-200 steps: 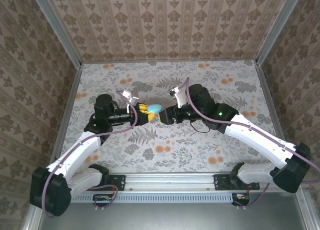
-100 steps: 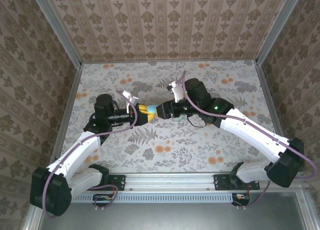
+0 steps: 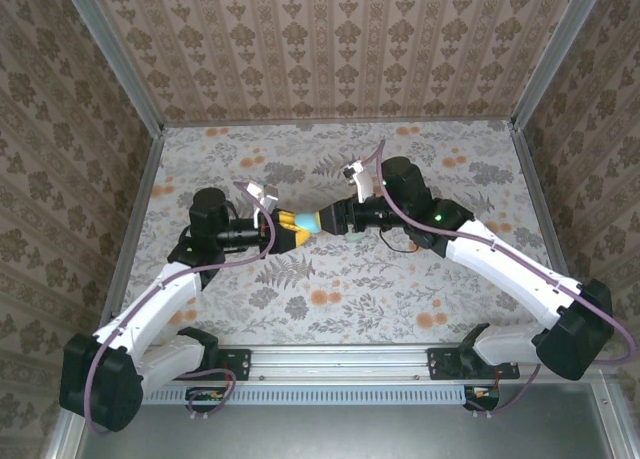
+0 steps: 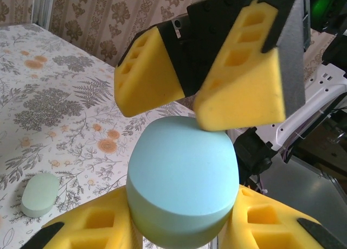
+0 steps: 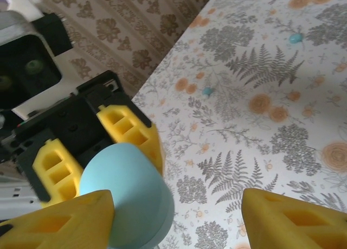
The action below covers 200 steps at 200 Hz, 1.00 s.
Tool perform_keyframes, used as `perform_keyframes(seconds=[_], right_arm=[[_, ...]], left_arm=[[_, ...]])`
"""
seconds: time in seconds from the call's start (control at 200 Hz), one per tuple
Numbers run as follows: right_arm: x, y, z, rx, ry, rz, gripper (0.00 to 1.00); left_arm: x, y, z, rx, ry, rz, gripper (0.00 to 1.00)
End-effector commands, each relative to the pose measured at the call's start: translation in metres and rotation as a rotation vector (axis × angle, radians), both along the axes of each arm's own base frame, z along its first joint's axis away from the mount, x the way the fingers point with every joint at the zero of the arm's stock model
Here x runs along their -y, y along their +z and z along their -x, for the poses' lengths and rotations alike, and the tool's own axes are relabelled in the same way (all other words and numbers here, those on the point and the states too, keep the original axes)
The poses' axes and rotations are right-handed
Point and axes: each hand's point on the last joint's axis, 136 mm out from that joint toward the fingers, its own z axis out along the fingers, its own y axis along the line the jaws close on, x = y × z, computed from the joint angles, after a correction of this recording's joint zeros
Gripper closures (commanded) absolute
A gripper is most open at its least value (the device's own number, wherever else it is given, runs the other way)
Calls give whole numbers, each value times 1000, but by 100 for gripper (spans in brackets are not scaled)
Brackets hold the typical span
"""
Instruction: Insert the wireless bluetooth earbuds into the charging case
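- Between the yellow pads of the left gripper [image 3: 290, 227] sits the blue case [image 3: 308, 222]. The jaws are closed in on its lower half and hold it up off the surface [image 3: 330, 299].
- From the left wrist, the bottom of the blue case is cut off by the frame edge and its sides are covered by the pads. No lid seam can be made out on the rounded top.
- Head-on to it, the right gripper [image 3: 327, 222] has its jaws wide apart and grips nothing. One pad [image 4: 244, 86] touches, or all but touches, the top rim of the blue case, while the other hangs just above it, apart.
- From the right wrist, that gripper's own pads are cut off at the bottom edge, and the near one overlaps part of the blue case.
- Well ahead of the right gripper, two earbuds [image 5: 207, 90] lie on the surface apart from each other, the farther one [image 5: 295, 38] near the frame's top. Both are too small for their shape or facing to be told.
- Below and off to one side of the left gripper, a green case [image 4: 39, 195] lies flat on the surface, well clear of the pads.
- Around both grippers the flowered surface is bare, and the patterned walls [image 3: 340, 49] stand well away at the far end and both sides.
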Motion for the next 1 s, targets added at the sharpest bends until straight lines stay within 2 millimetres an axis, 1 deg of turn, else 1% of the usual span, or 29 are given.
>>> perform_keyframes(seconds=[0.0, 0.18, 0.3, 0.5, 0.605, 0.795, 0.995], right_arm=[[-6, 6, 22, 25, 101, -41, 33], [-8, 7, 29, 50, 137, -54, 29], [-11, 2, 28, 53, 148, -30, 27], [-11, -4, 10, 35, 78, 25, 28], [-7, -8, -3, 17, 20, 55, 29], [-1, 1, -18, -19, -43, 6, 29], [6, 0, -31, -78, -85, -24, 29]], left_arm=[[1, 22, 1, 73, -15, 35, 90], [1, 24, 2, 72, -19, 40, 90], [1, 26, 3, 72, -22, 44, 91], [2, 26, 6, 69, -33, 45, 91], [3, 27, 9, 73, -41, 47, 91], [4, 23, 13, 72, -56, 41, 91], [4, 22, 14, 77, -57, 41, 92]])
